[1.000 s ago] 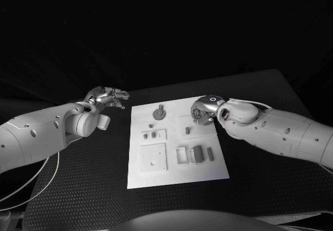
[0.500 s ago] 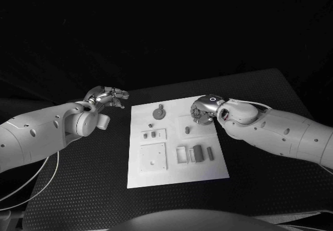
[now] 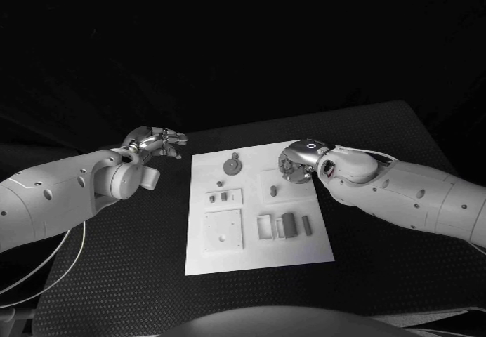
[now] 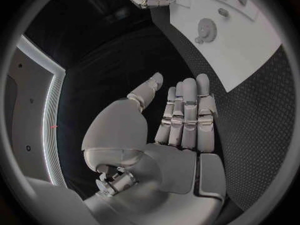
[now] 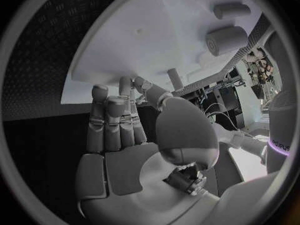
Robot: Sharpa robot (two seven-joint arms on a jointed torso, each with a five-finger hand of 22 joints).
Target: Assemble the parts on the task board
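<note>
board (image 3: pixel 255 210): lay mid-table, grey parts (image 3: pixel 284 223) on it, a gear (image 3: pixel 233 165) near its far edge.
left hand (image 3: pixel 154 142): hovered off the board's far left corner, fingers straight and close together, holding nothing.
right hand (image 3: pixel 295 163): hung over the board's far right corner, fingers curled in, empty.

the counter (image 3: pixel 121 274) has a black, matt surface with a fine bumpy texture like rubber mat. the task board (image 3: pixel 304 249) is a white, smooth and matt plate. the left robot hand (image 3: pixel 157 142) and right robot hand (image 3: pixel 293 166) look like shiny silver metal. the arms (image 3: pixel 61 189) have smooth white plastic shells.
</note>
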